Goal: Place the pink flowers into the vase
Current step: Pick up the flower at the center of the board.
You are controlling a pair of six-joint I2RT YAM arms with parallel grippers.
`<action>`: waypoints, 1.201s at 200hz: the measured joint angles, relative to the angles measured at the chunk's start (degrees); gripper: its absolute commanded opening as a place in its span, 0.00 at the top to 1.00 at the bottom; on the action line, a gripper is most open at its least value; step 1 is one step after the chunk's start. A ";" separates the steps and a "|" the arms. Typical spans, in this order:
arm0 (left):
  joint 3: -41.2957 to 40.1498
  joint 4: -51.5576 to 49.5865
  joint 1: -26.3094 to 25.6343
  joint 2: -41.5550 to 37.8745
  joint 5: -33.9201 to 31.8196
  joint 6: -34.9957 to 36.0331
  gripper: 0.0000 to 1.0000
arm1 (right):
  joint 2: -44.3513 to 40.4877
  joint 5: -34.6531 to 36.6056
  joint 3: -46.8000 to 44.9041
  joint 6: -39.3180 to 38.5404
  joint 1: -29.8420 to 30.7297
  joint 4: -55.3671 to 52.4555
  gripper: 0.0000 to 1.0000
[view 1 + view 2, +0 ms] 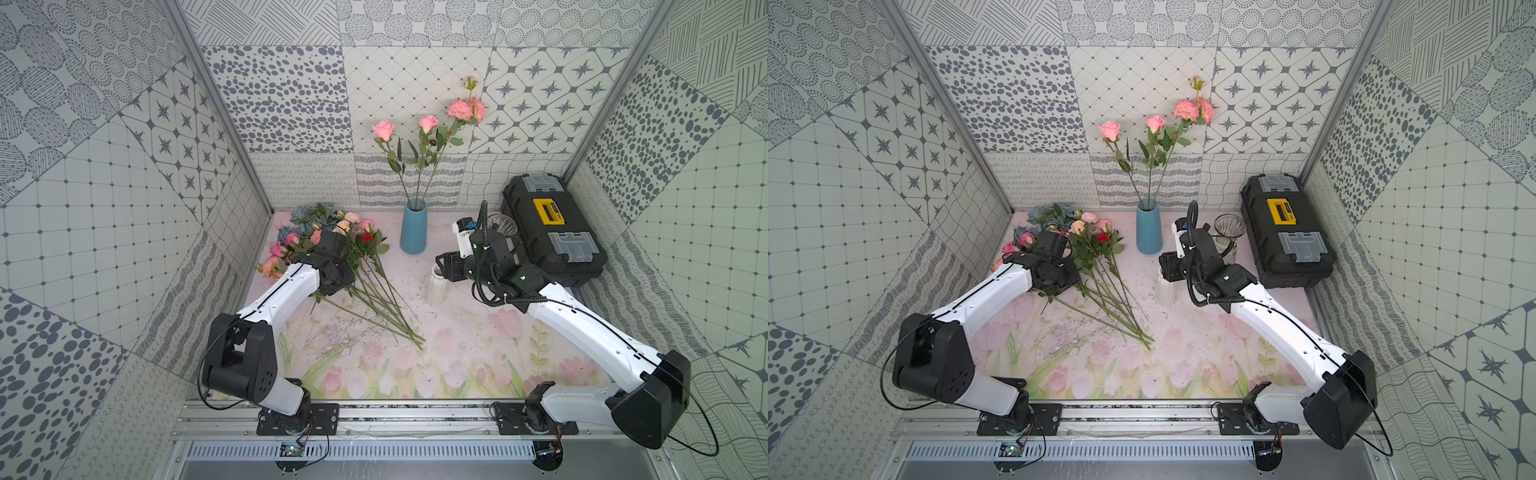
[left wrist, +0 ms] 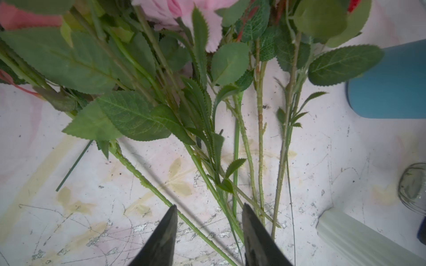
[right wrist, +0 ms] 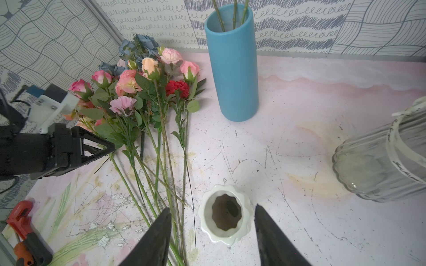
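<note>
Black fingers of your left gripper point(image 2: 209, 207) stand apart, straddling a few green stems of the pink flowers point(image 3: 128, 83) heaped on the table point(image 1: 457, 345). No pad visibly presses a stem. In both top views the arm's own wrist hides those jaws and covers part of the heap. The left wrist view cuts off the blooms.

Your right gripper point(image 3: 213, 208) is also spread, with nothing held, above the white vase point(image 3: 224, 216), whose mouth shows between the fingers.

More pink flowers stand in the blue vase point(image 1: 413, 230) by the back wall. The right wrist view shows only their stems. A red carnation point(image 3: 176, 87) lies among the heap. The glass vase point(image 3: 380, 165) is cropped at the frame edge.
</note>
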 measured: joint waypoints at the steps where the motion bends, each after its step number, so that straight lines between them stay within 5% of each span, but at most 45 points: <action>1: 0.00 0.07 0.00 0.13 -0.04 -0.09 0.54 | -0.02 -0.02 0.00 0.00 0.00 -0.02 0.42; 87: 3.06 4.50 -0.04 8.07 -0.50 -3.28 0.60 | -1.07 -1.31 -0.04 0.28 0.00 0.24 0.42; 212: 5.16 7.98 -0.04 13.88 -0.28 -5.18 0.99 | -2.91 -1.27 -2.29 0.83 0.00 0.61 0.41; 240: 5.16 8.00 -0.09 12.02 -0.33 -5.29 1.00 | -3.10 -1.31 -2.29 0.87 0.00 0.70 0.41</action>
